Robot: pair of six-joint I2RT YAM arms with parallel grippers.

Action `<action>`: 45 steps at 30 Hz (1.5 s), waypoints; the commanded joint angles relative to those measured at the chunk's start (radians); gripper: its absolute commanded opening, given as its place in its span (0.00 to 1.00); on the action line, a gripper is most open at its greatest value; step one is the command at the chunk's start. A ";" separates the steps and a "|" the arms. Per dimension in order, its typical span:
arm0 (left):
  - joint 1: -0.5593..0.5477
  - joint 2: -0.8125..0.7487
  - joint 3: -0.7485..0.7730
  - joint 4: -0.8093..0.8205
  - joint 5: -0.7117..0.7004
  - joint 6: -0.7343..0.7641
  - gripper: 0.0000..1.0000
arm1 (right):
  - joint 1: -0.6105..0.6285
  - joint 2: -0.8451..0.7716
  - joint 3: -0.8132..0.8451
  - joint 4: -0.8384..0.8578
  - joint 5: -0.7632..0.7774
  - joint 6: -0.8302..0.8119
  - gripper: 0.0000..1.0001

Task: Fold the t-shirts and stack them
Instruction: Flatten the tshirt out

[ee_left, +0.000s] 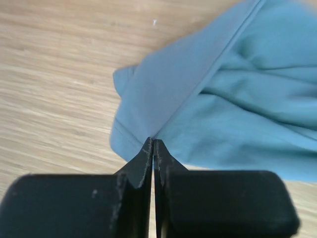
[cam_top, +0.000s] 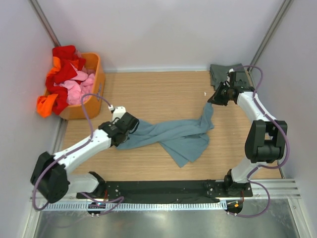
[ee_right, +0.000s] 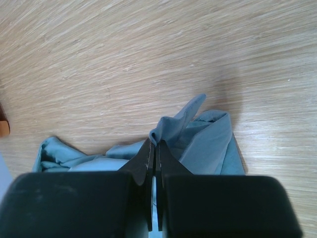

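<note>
1. The blue-teal t-shirt (cam_top: 181,136) lies crumpled across the middle of the wooden table (cam_top: 158,91), strung between the two arms.
2. The left gripper (ee_left: 153,144) has its jaws pressed fully together on the shirt's hemmed edge at the left end.
3. The right gripper (ee_right: 154,144) is likewise clamped tight, pinching a bunched corner raised off the table.
4. The dark grey-green t-shirt (cam_top: 221,74) lies folded in a flat rectangle at the far right corner.
5. The cloth looks light and limp. It will likely sag and twist between grips, so hems, seams and corners are the surest holds.
</note>
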 commanded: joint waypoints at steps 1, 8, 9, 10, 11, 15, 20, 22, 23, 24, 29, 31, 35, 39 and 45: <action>-0.002 -0.160 0.117 -0.067 -0.011 0.032 0.00 | -0.005 -0.053 0.049 -0.010 -0.018 -0.001 0.01; -0.002 -0.315 0.347 -0.199 0.003 0.134 0.00 | -0.005 -0.191 0.182 -0.134 -0.018 0.007 0.01; -0.002 -0.334 0.407 -0.204 0.004 0.154 0.00 | -0.005 -0.225 0.210 -0.160 -0.013 -0.007 0.01; 0.000 -0.352 0.436 -0.208 0.003 0.171 0.00 | -0.005 -0.243 0.268 -0.183 -0.008 -0.016 0.01; -0.002 -0.373 0.464 -0.204 0.013 0.220 0.00 | -0.005 -0.263 0.300 -0.226 -0.002 -0.022 0.01; -0.002 -0.487 0.607 -0.156 0.056 0.338 0.00 | -0.005 -0.384 0.440 -0.293 0.013 -0.040 0.01; -0.002 -0.535 0.763 -0.159 0.134 0.439 0.00 | -0.005 -0.587 0.596 -0.321 0.057 -0.050 0.01; -0.002 -0.562 0.835 -0.150 0.188 0.473 0.00 | -0.005 -0.656 0.627 -0.295 0.079 -0.062 0.01; -0.002 -0.573 0.854 -0.146 0.199 0.479 0.00 | -0.005 -0.732 0.626 -0.280 0.105 -0.069 0.01; -0.002 -0.582 0.877 -0.142 0.196 0.476 0.00 | -0.005 -0.765 0.623 -0.265 0.125 -0.070 0.01; 0.000 -0.588 0.779 -0.198 0.329 0.426 0.00 | -0.005 -0.842 0.635 -0.301 0.160 -0.063 0.01; 0.000 -0.582 0.611 -0.167 0.412 0.339 0.05 | -0.005 -0.837 0.607 -0.342 0.185 -0.060 0.01; -0.017 -0.562 0.289 0.015 0.651 0.188 0.51 | -0.005 -0.813 0.526 -0.405 0.306 -0.076 0.01; -0.181 -0.512 0.083 0.170 0.537 0.125 0.66 | -0.005 -0.731 0.475 -0.471 0.392 -0.108 0.01; -0.558 -0.184 0.130 0.275 0.278 0.127 0.67 | -0.005 -0.637 0.394 -0.501 0.551 -0.094 0.01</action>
